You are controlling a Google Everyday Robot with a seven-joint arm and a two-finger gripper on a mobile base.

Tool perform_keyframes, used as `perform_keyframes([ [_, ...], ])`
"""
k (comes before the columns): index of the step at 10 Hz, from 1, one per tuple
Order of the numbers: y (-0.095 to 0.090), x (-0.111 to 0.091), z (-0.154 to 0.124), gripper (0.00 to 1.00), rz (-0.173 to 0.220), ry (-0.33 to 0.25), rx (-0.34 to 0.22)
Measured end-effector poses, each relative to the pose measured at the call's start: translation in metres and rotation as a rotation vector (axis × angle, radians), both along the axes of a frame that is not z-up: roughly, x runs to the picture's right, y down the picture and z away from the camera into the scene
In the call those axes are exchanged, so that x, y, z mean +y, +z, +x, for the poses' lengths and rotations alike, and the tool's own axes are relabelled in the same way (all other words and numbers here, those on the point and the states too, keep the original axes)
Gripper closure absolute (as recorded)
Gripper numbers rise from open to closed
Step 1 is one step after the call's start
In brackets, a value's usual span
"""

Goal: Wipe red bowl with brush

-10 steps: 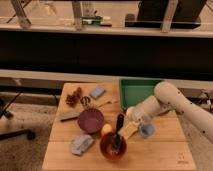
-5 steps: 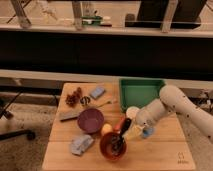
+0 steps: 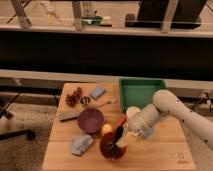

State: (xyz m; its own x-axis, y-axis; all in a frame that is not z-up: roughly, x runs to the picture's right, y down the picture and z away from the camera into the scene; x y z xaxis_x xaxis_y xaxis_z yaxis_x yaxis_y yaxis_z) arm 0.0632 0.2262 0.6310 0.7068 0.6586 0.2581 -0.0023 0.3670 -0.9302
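Note:
The red bowl (image 3: 110, 148) sits near the front edge of the wooden table (image 3: 160, 152), in the middle. My gripper (image 3: 126, 138) is just above the bowl's right rim, at the end of the white arm that reaches in from the right. It is shut on the black brush (image 3: 119, 134). The brush slants down to the left, and its lower end is inside the bowl. The bowl's right side is partly hidden by the gripper and brush.
A purple bowl (image 3: 90, 120) stands just behind and left of the red bowl, with a yellowish ball (image 3: 106, 129) between them. A grey cloth (image 3: 81, 144) lies front left and a flat grey bar (image 3: 69, 116) at the left. A green tray (image 3: 141, 92) stands back right. A blue sponge (image 3: 97, 92) and brown cluster (image 3: 74, 98) lie at the back.
The arm has shifted slightly left and down, and the brush has swung deeper into the red bowl. The bowl and other objects stay in place.

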Motion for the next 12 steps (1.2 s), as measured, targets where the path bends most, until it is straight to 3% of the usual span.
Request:
perform_keyframes([
  [5, -0.011, 0.004, -0.038, 1.0, -0.004, -0.038, -0.043],
  [12, -0.007, -0.014, -0.05, 1.0, 0.023, -0.044, -0.022],
])
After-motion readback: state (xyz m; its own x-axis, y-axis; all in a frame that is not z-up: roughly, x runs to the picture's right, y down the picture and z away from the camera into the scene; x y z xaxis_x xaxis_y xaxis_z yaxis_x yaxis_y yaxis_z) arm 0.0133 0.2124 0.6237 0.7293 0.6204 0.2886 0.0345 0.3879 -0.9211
